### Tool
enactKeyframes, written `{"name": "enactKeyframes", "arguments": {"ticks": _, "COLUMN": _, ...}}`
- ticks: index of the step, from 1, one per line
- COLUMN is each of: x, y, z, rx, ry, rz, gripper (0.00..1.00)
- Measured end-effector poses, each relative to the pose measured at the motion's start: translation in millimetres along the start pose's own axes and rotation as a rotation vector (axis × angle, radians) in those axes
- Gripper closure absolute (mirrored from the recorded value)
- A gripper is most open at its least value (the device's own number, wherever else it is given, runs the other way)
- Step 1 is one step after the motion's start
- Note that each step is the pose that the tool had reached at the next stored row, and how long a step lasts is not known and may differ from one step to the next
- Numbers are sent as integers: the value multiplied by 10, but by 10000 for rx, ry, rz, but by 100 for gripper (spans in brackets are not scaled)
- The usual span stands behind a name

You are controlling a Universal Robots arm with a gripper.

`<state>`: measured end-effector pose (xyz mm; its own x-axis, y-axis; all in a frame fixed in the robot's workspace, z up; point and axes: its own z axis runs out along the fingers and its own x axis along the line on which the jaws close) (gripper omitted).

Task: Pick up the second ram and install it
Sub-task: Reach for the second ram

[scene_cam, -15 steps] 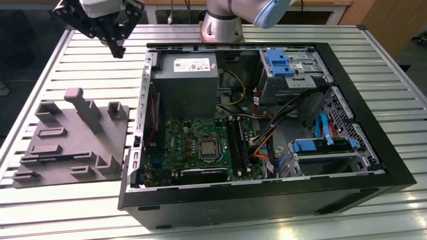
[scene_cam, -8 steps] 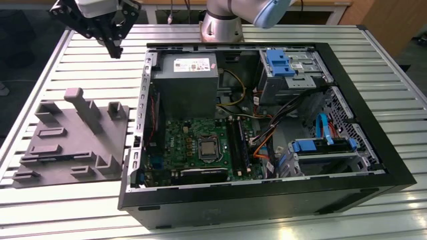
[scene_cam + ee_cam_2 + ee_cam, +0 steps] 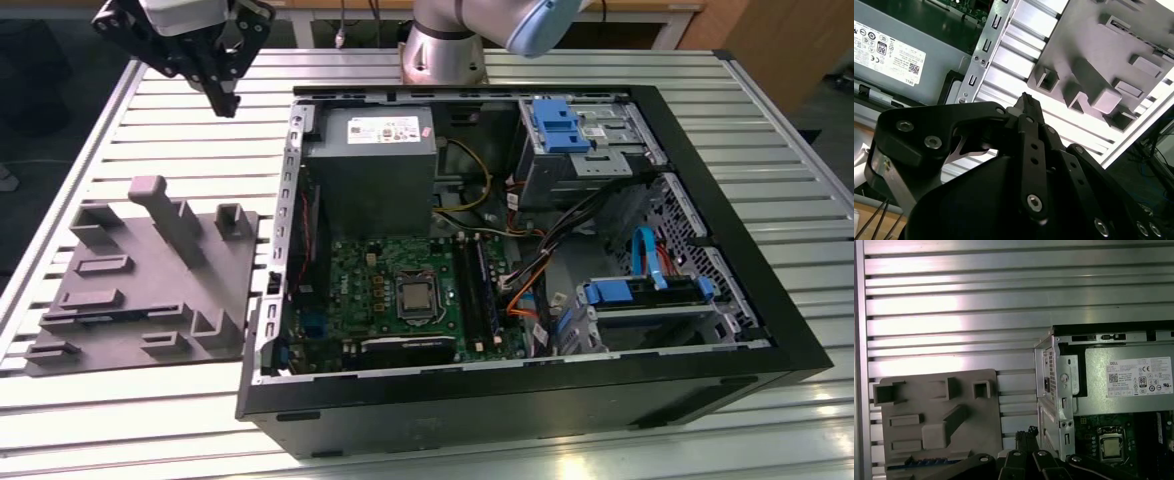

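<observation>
My gripper [image 3: 227, 106] hangs high over the slatted table at the exterior view's far left, beyond the grey fixture [image 3: 147, 280] and beside the open computer case [image 3: 534, 400]. Its black fingers meet at the tips in both wrist views [image 3: 1026, 100] [image 3: 1028, 431] with nothing between them. In the first wrist view a thin dark blue strip [image 3: 929, 460], seemingly the second ram, lies in the grey fixture [image 3: 939, 415], partly hidden behind the gripper's links. The green motherboard [image 3: 387, 290] with long black slots [image 3: 471, 290] lies inside the case.
A grey power-supply box [image 3: 371, 160] fills the case's far corner nearest the gripper. Blue drive brackets [image 3: 558, 125], cables and a drive cage [image 3: 641, 300] occupy the case's right side. The arm's base [image 3: 447, 45] stands behind the case. The fixture carries upright posts [image 3: 150, 195].
</observation>
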<state>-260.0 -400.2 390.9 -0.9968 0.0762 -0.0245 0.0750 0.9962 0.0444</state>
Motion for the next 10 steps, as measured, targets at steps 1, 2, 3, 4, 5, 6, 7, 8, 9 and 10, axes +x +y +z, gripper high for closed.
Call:
{"name": "enactKeyframes", "arguments": {"ticks": 1, "x": 7, "y": -1, "z": 0, "rx": 0, "ry": 0, "rz": 0, "gripper": 89}}
{"name": "enactKeyframes", "arguments": {"ticks": 2, "x": 14, "y": -1, "z": 0, "rx": 0, "ry": 1, "rz": 0, "gripper": 89}}
{"name": "enactKeyframes", "arguments": {"ticks": 3, "x": 23, "y": -2, "z": 0, "rx": 0, "ry": 0, "rz": 1, "gripper": 89}}
{"name": "enactKeyframes", "arguments": {"ticks": 4, "x": 30, "y": -3, "z": 0, "rx": 0, "ry": 0, "rz": 1, "gripper": 89}}
{"name": "enactKeyframes", "arguments": {"ticks": 5, "x": 38, "y": -3, "z": 0, "rx": 0, "ry": 0, "rz": 0, "gripper": 89}}
{"name": "enactKeyframes", "arguments": {"ticks": 6, "x": 46, "y": -4, "z": -1, "rx": 0, "ry": 0, "rz": 1, "gripper": 89}}
{"name": "enactKeyframes", "arguments": {"ticks": 7, "x": 52, "y": -5, "z": -1, "rx": 0, "ry": 0, "rz": 1, "gripper": 89}}
{"name": "enactKeyframes", "arguments": {"ticks": 8, "x": 59, "y": -6, "z": -1, "rx": -1, "ry": 0, "rz": 0, "gripper": 89}}
{"name": "enactKeyframes", "arguments": {"ticks": 9, "x": 67, "y": -6, "z": -1, "rx": 0, "ry": 0, "rz": 1, "gripper": 89}}
{"name": "enactKeyframes", "arguments": {"ticks": 10, "x": 74, "y": -7, "z": -1, "rx": 0, "ry": 0, "rz": 1, "gripper": 89}}
